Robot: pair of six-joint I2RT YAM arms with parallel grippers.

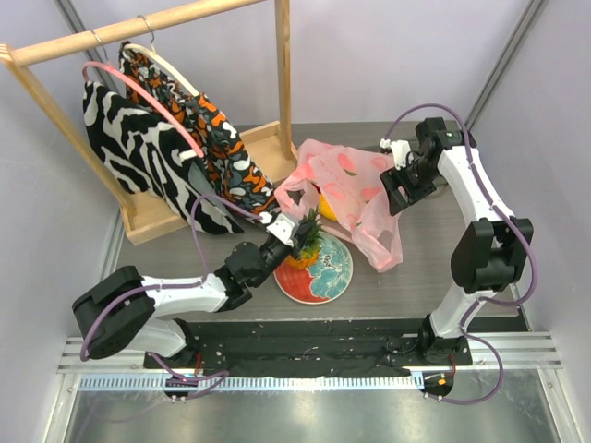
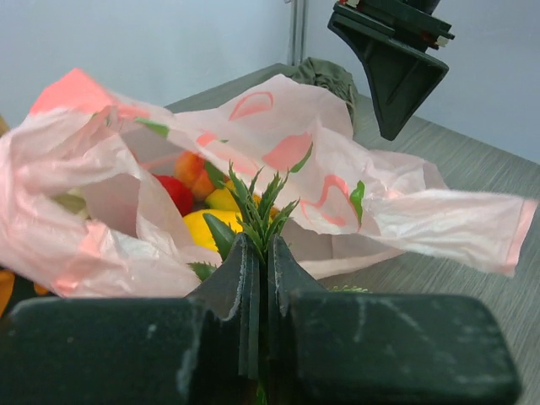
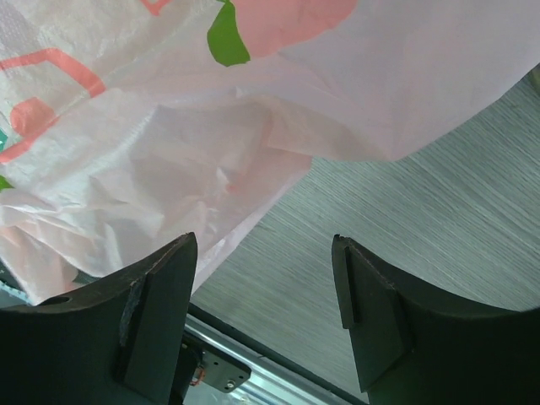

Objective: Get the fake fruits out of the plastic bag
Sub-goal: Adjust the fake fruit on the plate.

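Left end effector (image 2: 257, 253) clenches pineapple (image 2: 260, 202) crown; right end effector (image 3: 261, 246) gapes beside plastic bag (image 3: 169, 143).

Pale walls (image 1: 369, 55), grey table (image 1: 411, 277) (wood-grained), wooden rack (image 1: 282, 65)

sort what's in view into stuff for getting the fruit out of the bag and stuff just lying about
For the job:
plastic bag
pineapple, gripped by the left claw
fruits inside the bag
right claw, open beside the bag

Lying about:
patterned plate
wooden rack
hanging clothes
olive cloth
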